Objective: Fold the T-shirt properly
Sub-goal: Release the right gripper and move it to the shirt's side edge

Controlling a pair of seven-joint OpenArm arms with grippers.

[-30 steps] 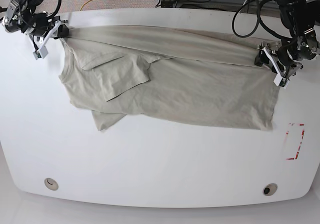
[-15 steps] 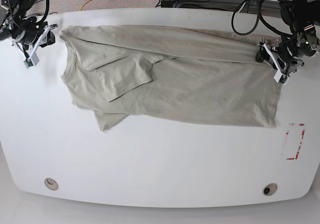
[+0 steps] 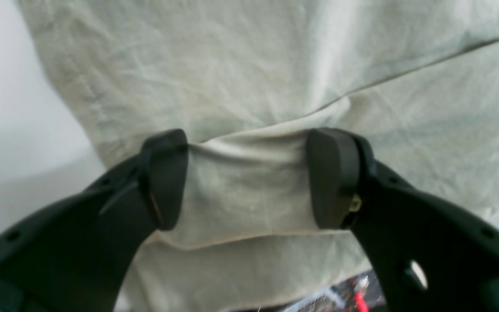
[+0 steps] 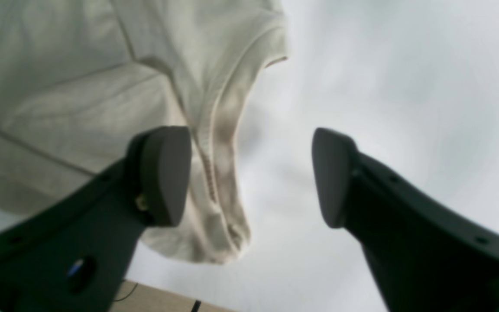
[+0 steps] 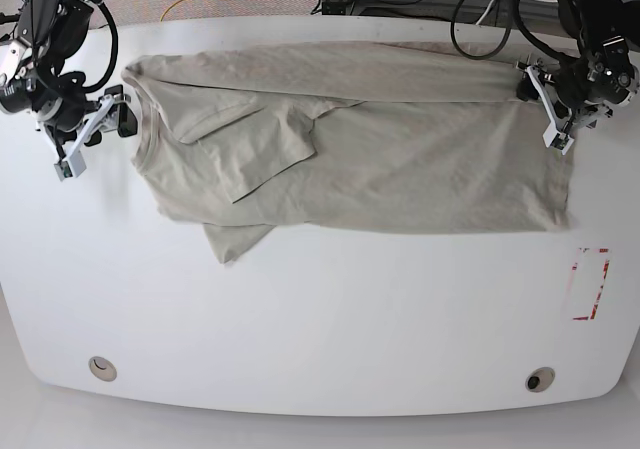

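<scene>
Across the far half of the white desk (image 5: 320,309) lies the T-shirt (image 5: 400,159), pale beige, spread sideways in the base view with its collar toward that view's left and its hem toward the right; one sleeve is folded over the chest and another flap of cloth pokes out below toward the near edge. From above, the left gripper (image 5: 532,87) sits at the far hem corner, but that view is too small to show how its fingers stand. The left wrist view settles it: the two dark fingers (image 3: 165,177) stand wide apart with a raised ridge of the T-shirt (image 3: 249,78) bunched between them, but they are open over the cloth and do not grip it. At the other end, the right gripper (image 5: 100,119) is just beside the collar, and from above contact cannot be judged. The right wrist view shows its fingers (image 4: 163,173) spread with only bare desk between them; the ribbed neck edge of the T-shirt (image 4: 72,108) lies by the inner side of one finger and nothing is gripped. That view also shows a line of stitching and a thin reddish trim on the collar, blurred. Near the desk's right edge in the base view is a red-and-white rectangular marking (image 5: 590,284); no writing on it or on the shirt can be read.
</scene>
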